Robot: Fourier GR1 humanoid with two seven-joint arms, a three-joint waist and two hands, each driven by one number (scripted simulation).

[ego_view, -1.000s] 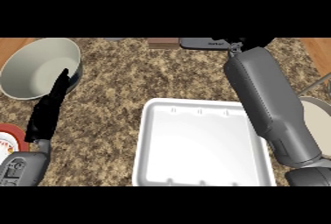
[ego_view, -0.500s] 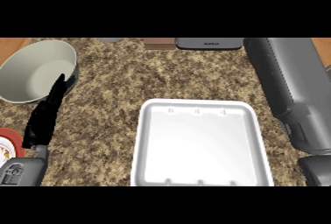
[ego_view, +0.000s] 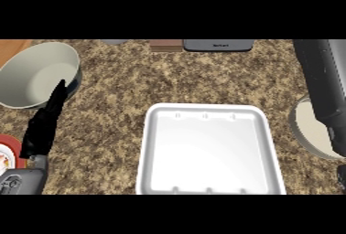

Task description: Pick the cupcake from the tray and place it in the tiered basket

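Observation:
The white tray (ego_view: 154, 151) lies on the speckled counter in the lower middle of the head view, and nothing lies in it. No cupcake shows anywhere. My left hand (ego_view: 44, 128) stands at the left edge, fingers straight and pointing up, resting beside the tray and holding nothing. My right forearm (ego_view: 324, 82) runs up the right edge and leaves the picture at the top, so its hand is out of sight. A round pale dish (ego_view: 305, 130), partly hidden behind that forearm, sits at the right edge; I cannot tell whether it belongs to the tiered basket.
A large pale bowl (ego_view: 34, 73) stands at the upper left, just behind my left hand. A red-rimmed plate (ego_view: 7, 153) peeks in at the lower left. A grey appliance (ego_view: 216, 45) and a brown block (ego_view: 165, 45) sit along the back edge.
My right forearm has swung from over the tray's right side to the right edge, and its hand has left the view at the top. The left hand has hardly moved.

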